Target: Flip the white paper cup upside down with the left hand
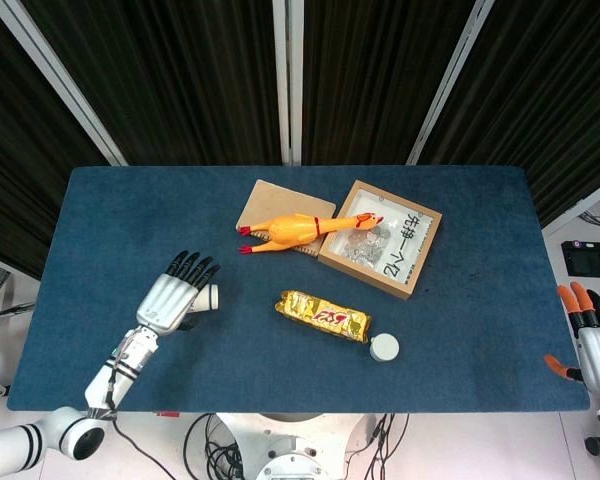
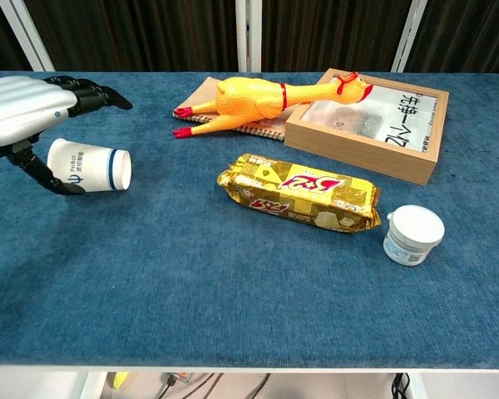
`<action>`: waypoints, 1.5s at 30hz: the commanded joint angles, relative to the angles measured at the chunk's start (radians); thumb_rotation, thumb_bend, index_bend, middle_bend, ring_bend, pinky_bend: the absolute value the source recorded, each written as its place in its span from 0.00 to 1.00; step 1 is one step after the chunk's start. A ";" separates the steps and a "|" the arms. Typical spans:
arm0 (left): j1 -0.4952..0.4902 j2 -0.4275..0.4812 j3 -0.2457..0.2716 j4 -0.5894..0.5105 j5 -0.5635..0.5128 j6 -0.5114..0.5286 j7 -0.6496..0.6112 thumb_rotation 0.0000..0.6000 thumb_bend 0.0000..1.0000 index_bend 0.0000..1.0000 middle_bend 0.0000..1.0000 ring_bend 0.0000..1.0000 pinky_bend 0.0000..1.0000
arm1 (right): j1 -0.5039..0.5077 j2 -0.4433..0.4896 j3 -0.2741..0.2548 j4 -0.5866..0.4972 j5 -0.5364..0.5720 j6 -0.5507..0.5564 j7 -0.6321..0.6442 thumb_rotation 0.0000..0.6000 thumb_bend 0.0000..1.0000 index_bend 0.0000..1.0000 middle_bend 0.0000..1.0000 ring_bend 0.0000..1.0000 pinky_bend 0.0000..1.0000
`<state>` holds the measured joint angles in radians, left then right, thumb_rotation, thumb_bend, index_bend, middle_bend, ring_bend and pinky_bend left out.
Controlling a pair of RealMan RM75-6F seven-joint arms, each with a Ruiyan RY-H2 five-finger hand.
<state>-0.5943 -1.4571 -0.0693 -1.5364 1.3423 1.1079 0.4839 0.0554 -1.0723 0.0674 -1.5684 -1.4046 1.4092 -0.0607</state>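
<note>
A robot test station in a lab is suggested: a table covered edge to edge in blue felt is backed by black curtains hung between white metal frame posts, and loose cables are seen beneath its near edge.
</note>
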 commanded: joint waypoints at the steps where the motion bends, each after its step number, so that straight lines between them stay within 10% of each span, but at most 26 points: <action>1: -0.067 0.017 -0.056 -0.342 -0.378 0.059 0.615 1.00 0.12 0.17 0.09 0.00 0.00 | 0.000 0.006 0.003 -0.005 0.008 -0.001 0.000 1.00 0.06 0.00 0.00 0.00 0.00; 16: -0.220 -0.149 -0.140 -0.294 -0.781 0.221 0.871 1.00 0.12 0.21 0.18 0.00 0.04 | 0.004 0.008 0.007 0.003 0.018 -0.010 0.012 1.00 0.06 0.00 0.00 0.00 0.00; 45: -0.331 -0.208 -0.136 -0.160 -0.942 0.192 0.796 1.00 0.14 0.31 0.33 0.04 0.11 | 0.013 -0.001 0.003 0.027 0.043 -0.049 0.020 1.00 0.06 0.00 0.00 0.00 0.00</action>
<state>-0.9215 -1.6645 -0.2058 -1.6974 0.4052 1.2994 1.2780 0.0679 -1.0732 0.0700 -1.5414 -1.3618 1.3605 -0.0409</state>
